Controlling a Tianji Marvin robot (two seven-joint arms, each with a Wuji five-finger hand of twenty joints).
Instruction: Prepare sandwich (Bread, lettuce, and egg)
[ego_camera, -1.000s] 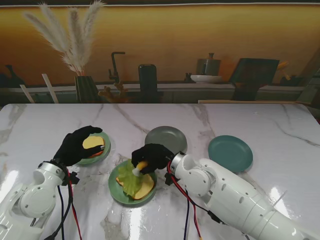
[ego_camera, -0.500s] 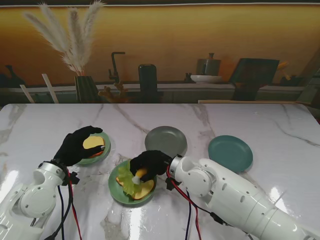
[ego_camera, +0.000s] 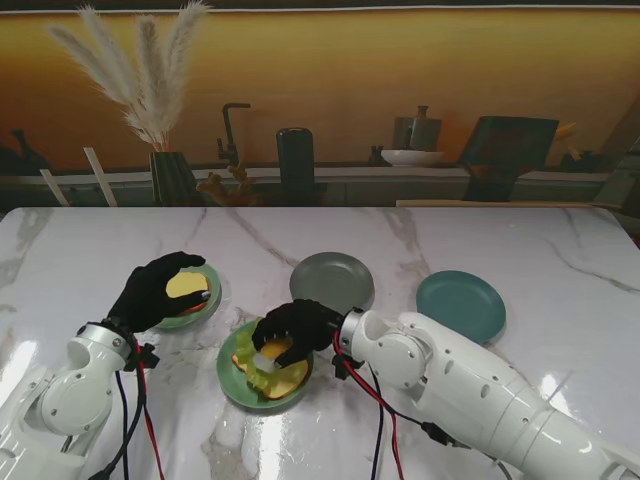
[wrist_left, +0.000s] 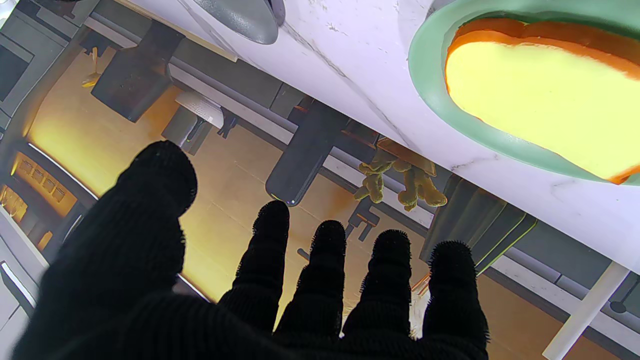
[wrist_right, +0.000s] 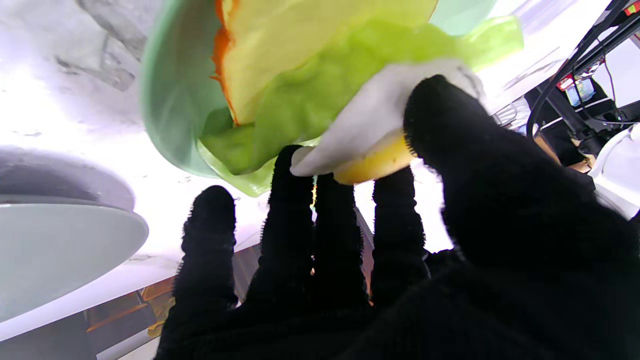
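right hand (ego_camera: 296, 328) pinches the white-and-yellow egg (wrist_right: 367, 137) over the lettuce (ego_camera: 255, 368) and bread (ego_camera: 285, 372) on the near green plate (ego_camera: 228, 375). left hand (ego_camera: 155, 290), fingers spread, hovers by a second bread slice (wrist_left: 537, 95). grey plate (ego_camera: 333, 279) and teal plate (ego_camera: 461, 305) lie beyond on the table (ego_camera: 400, 240).

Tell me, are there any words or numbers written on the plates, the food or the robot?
None can be read. The green plate, gray plate, teal plate, bread and both black-gloved hands carry no print; a tiny colored tag in the right wrist view is too blurred.
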